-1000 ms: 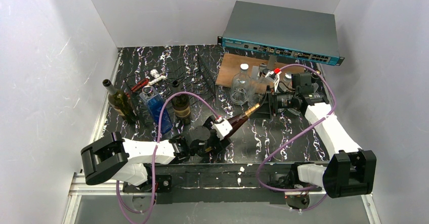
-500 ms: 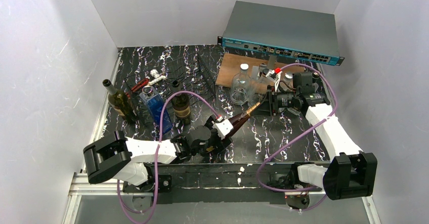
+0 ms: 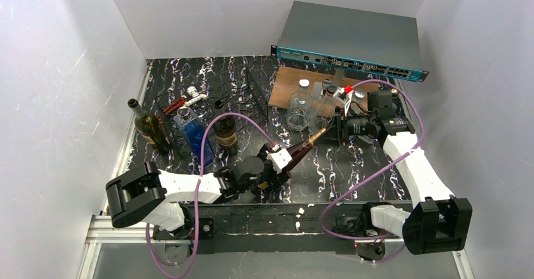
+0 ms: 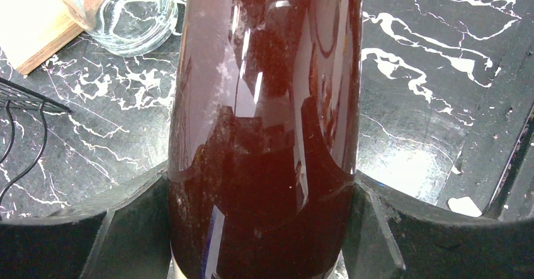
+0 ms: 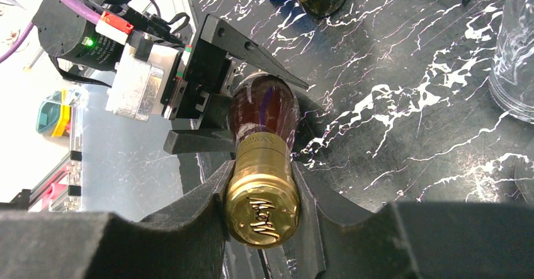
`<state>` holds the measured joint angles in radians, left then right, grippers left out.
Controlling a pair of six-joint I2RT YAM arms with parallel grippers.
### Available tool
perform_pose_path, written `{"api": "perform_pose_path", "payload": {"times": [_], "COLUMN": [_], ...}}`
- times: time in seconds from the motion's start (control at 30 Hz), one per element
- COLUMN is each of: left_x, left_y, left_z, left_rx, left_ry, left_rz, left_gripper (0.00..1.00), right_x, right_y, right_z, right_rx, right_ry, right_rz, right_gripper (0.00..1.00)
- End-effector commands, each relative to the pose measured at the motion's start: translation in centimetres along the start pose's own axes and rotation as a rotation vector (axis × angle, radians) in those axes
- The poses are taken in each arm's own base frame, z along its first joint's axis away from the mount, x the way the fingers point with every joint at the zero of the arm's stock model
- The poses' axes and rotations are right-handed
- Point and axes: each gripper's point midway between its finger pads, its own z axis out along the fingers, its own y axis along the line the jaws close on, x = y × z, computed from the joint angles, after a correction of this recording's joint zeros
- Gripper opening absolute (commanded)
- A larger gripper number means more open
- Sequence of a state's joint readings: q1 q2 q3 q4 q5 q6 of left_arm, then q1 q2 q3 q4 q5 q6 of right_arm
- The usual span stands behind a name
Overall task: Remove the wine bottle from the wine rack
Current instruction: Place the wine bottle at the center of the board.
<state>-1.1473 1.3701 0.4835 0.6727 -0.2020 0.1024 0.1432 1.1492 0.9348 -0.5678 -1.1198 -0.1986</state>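
The wine bottle (image 3: 296,152) hangs tilted above the surface (image 3: 352,165), off the wine rack (image 3: 242,93), its body in the left pincer (image 3: 280,160), while the right pincer (image 5: 261,197), earlier open, now clamps its neck.

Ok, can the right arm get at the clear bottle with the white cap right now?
Probably not yet: the right hand is shut on the wine bottle, whose body the left hand holds. The clear bottle stands close by.

Wine bottle (image 4: 264,102) gripped between jaws, glass jar (image 4: 129,11) by wooden board (image 4: 28,24)
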Motion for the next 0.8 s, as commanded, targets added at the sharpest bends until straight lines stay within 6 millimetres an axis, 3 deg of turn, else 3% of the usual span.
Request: {"api": "perform_pose_path", "payload": {"times": [0.0,0.13,0.53,0.77], "left_x": [-6.5,-6.5,-6.2,-5.9], "left_y": [-0.2,-0.3,-0.6,-0.8], "left_z": [0.7,0.8,1.0,1.1], "left_rx": [0.009,0.011,0.025,0.032], "left_ry": [-0.192,-0.192,-0.181,-0.175], "left_rz": [-0.11,-0.114,-0.128,-0.126], "left_gripper": [0.0,0.04,0.52,0.71], "right_x": [-2.0,-2.0,-2.3,-2.4], "right_y": [1.0,1.0,0.4,0.0], "right_z": [-0.6,-0.6,-0.9,-1.0], "right_rx": [-0.002,0.003,0.055,0.084], "right_ry": [-0.031,-0.031,-0.022,-0.019], "right_rz": [-0.14,-0.145,-0.171,-0.184], "right_gripper": [0.01,0.01,0.01,0.01]}}
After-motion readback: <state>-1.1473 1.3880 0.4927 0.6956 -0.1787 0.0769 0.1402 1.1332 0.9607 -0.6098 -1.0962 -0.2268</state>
